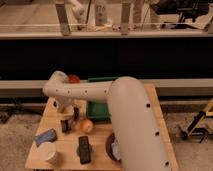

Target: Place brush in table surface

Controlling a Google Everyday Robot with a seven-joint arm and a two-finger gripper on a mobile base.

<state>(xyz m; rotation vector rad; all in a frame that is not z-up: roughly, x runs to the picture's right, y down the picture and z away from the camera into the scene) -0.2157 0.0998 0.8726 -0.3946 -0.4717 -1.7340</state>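
Note:
The small dark chunky things over the left part of the light tan wooden table surface (62,160), just left of the orange ball (86,125), are my gripper's fingertips. My gripper (68,115) hangs straight down from the white arm (85,91) and sits open over the table.
A blue block (46,136) and a white round cup (48,152) lie at the front left. A flat black oblong (84,149) lies at the front middle. A green tray (99,111) stands behind the ball, a purple bowl (111,146) sits by my arm, and a red-orange object (74,79) sits at the back.

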